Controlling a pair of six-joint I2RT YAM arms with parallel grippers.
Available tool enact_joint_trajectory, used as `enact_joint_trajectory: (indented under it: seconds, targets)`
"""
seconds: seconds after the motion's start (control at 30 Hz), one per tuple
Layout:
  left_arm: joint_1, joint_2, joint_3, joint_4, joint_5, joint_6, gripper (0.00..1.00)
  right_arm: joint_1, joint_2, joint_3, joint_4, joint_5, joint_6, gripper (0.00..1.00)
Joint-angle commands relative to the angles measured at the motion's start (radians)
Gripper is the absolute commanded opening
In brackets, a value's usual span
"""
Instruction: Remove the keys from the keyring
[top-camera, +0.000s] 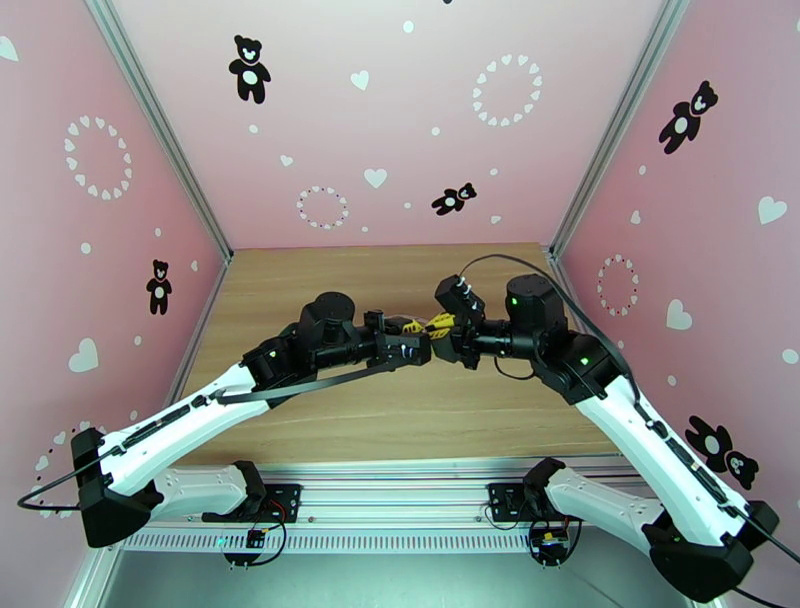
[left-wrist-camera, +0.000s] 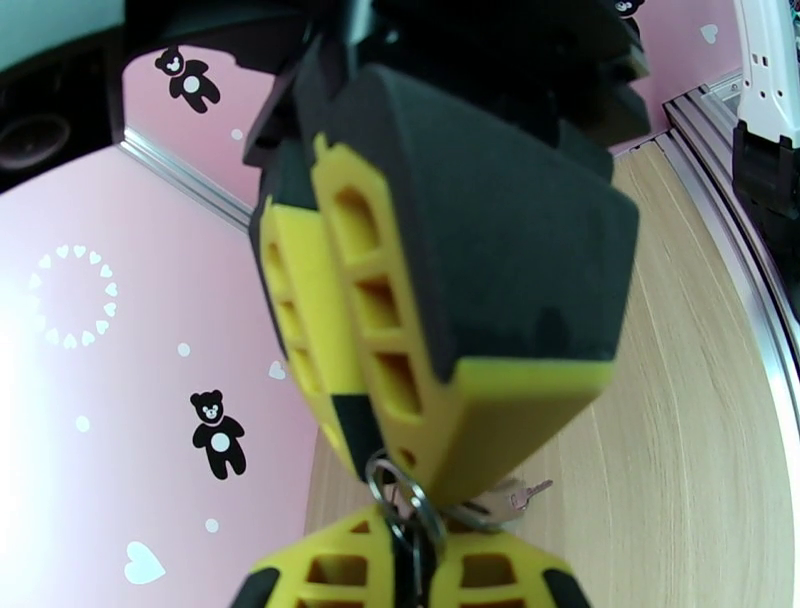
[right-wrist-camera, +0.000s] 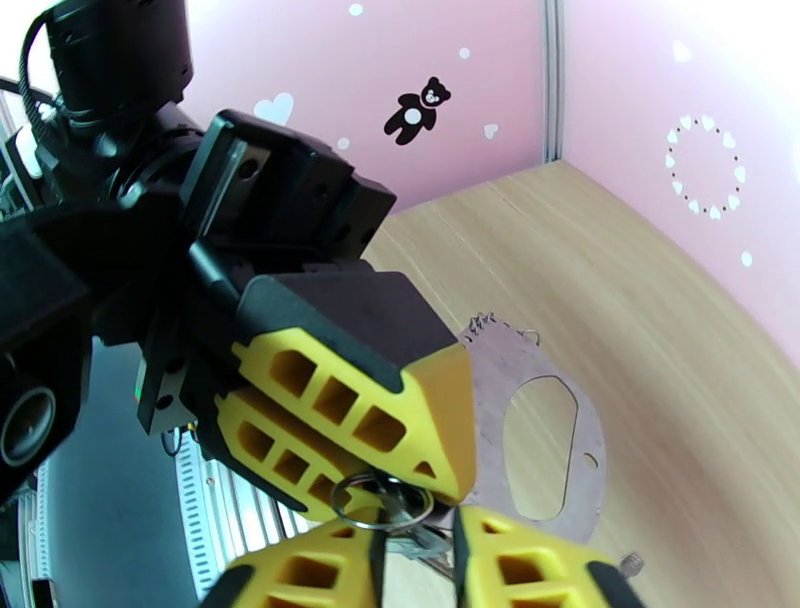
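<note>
Keys (left-wrist-camera: 522, 494) hang off the small end ring (right-wrist-camera: 365, 500) of the keyring (right-wrist-camera: 487, 400), pinched at the tips of the clenched left claw (left-wrist-camera: 410, 545) above the desk (top-camera: 400, 420), seemingly so the right claw (right-wrist-camera: 415, 550) can work them from opposite. Its fingers flank them, but whether they grip I cannot tell.

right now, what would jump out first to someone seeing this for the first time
The left gripper and right gripper meet tip to tip above the middle of the wooden table, yellow fingers almost touching. A small metal ring sits where they meet, a tiny key beside it. Pink walls carry black teddy bears.
</note>
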Motion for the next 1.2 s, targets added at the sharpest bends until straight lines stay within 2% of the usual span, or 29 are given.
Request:
enact_joint_trajectory:
  seconds: [0.0, 0.07, 0.13, 0.23, 0.5, 0.6, 0.83, 0.97, 1.17]
  targets:
    - [-0.003, 0.015, 0.039, 0.0, -0.003, -0.017, 0.03, 0.003, -0.018, -0.007, 0.013, 0.034, -0.004, 0.13]
    - [-0.002, 0.012, 0.034, 0.001, -0.001, -0.019, 0.03, 0.003, -0.022, -0.008, 0.006, 0.046, -0.007, 0.07]
    - [-0.003, 0.012, 0.03, 0.007, -0.005, -0.024, 0.03, 0.003, -0.027, -0.01, 0.006, 0.047, -0.01, 0.06]
    - [-0.002, 0.01, 0.028, 0.007, -0.006, -0.036, 0.03, 0.003, -0.033, -0.008, -0.007, 0.07, -0.021, 0.0]
    - [-0.003, 0.001, 0.017, 0.019, -0.003, -0.109, 0.03, 0.003, -0.066, -0.028, -0.018, 0.078, -0.085, 0.0]
    - [-0.002, -0.001, 0.013, 0.039, 0.0, -0.166, 0.03, 0.005, -0.063, -0.03, -0.019, 0.027, -0.11, 0.0]
    - [-0.002, -0.006, 0.0, 0.06, 0.031, -0.27, 0.03, 0.017, -0.08, -0.058, -0.015, -0.004, -0.172, 0.0]
    - [-0.002, 0.001, 0.002, 0.055, 0.029, -0.287, 0.03, 0.027, -0.108, -0.075, 0.003, 0.058, -0.208, 0.0]
    - [-0.002, 0.031, 0.028, 0.044, -0.002, -0.316, 0.03, 0.033, -0.141, -0.102, 0.014, 0.085, -0.244, 0.0]
